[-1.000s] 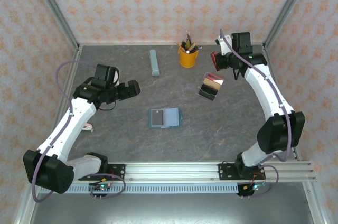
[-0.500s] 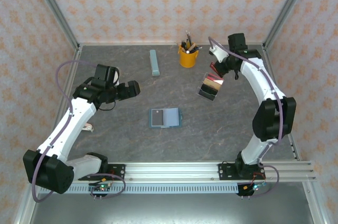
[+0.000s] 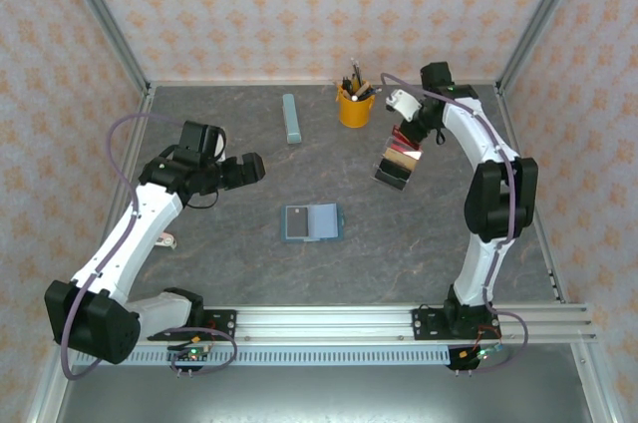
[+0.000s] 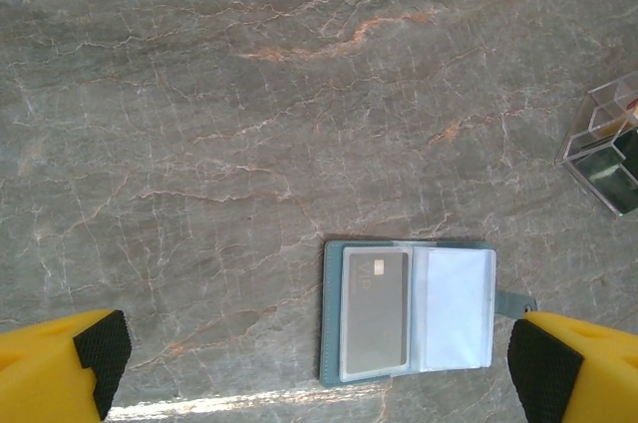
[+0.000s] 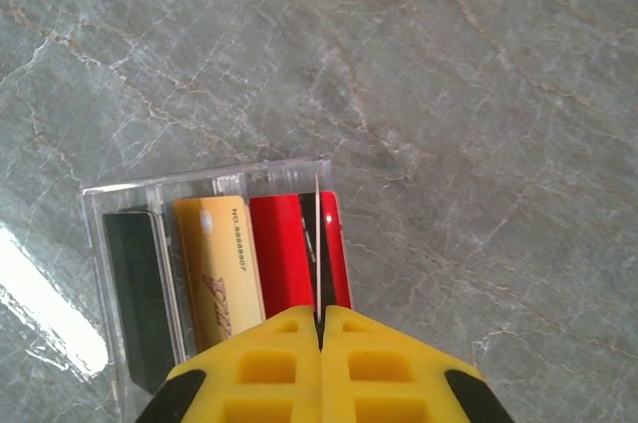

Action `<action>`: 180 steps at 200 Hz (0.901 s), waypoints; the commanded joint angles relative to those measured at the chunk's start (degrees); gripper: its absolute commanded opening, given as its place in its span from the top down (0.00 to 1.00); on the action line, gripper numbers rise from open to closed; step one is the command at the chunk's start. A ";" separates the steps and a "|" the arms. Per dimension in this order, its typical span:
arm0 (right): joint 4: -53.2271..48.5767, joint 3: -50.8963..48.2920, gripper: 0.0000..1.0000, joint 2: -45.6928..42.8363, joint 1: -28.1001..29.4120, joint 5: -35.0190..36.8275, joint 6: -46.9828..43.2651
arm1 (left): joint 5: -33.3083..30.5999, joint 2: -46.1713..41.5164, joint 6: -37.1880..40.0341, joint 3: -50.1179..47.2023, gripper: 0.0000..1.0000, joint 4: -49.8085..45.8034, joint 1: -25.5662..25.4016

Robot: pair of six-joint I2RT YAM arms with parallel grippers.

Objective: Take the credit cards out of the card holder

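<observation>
Two fingers [image 5: 261, 353] of the right end effector [image 5: 321, 315] are pinching a credit card [image 5: 317, 233] edge-on above the clear tray [image 5: 209, 177], probably lining it up with a slot. The left end effector [image 4: 321, 353] is hovering wide open over bare table to the left of the card holder [image 4: 454, 308], which is lying unfolded mid-bench [image 4: 199, 144] with one grey card [image 4: 376, 313] sitting pocketed.

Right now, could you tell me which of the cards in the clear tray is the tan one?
The middle card, with printed lettering, between the dark card and the red card.

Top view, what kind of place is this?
Probably a robot test cell dressed as a desk: two arms bolted to a rail, wallpapered panels in a metal frame, and a pen cup and card holder on the tabletop.
</observation>
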 commanded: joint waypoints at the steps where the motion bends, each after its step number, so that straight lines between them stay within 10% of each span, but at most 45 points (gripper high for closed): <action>1: -4.07 2.68 1.00 1.35 -0.59 -1.42 -2.51 | 0.36 0.52 1.13 0.07 0.00 -1.34 0.53; 63: -2.69 1.74 0.96 2.93 -0.77 1.12 -1.77 | 0.79 0.94 1.13 -0.10 0.00 -1.14 0.58; 128: -2.00 4.09 0.72 0.17 -0.77 1.17 3.53 | 1.40 0.93 1.05 -0.12 0.00 -1.06 0.54; 180: 2.59 0.60 0.71 -8.01 -0.77 -3.03 22.52 | 2.33 1.15 0.52 -0.74 0.00 -0.47 0.53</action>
